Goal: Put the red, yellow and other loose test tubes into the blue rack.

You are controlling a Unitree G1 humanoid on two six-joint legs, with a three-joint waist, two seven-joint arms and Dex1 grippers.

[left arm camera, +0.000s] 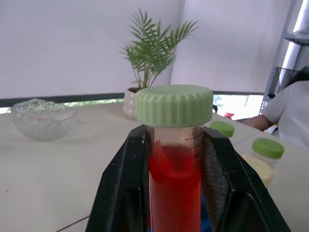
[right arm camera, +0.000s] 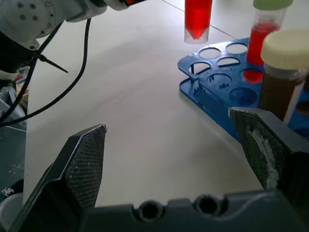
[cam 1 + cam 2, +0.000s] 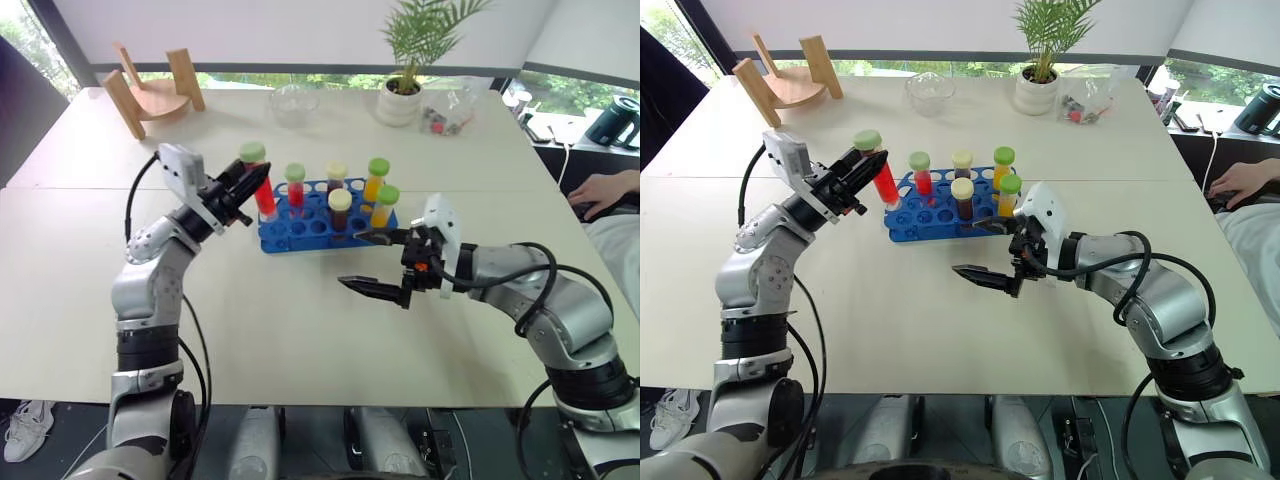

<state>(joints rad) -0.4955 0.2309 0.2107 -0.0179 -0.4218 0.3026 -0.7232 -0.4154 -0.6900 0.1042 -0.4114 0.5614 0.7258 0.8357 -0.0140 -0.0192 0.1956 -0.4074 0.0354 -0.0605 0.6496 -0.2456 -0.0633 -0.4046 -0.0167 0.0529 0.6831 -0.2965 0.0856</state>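
At lower centre, the right gripper (image 3: 378, 264) hangs wide apart and empty over the bench (image 3: 300, 330), just in front of the blue rack (image 3: 318, 230). The rack sits mid-frame, holding five capped tubes, red, brown and yellow. At centre left, the left gripper (image 3: 250, 188) is clamped on a red tube (image 3: 262, 190) with a green cap, held just above the rack's left end.
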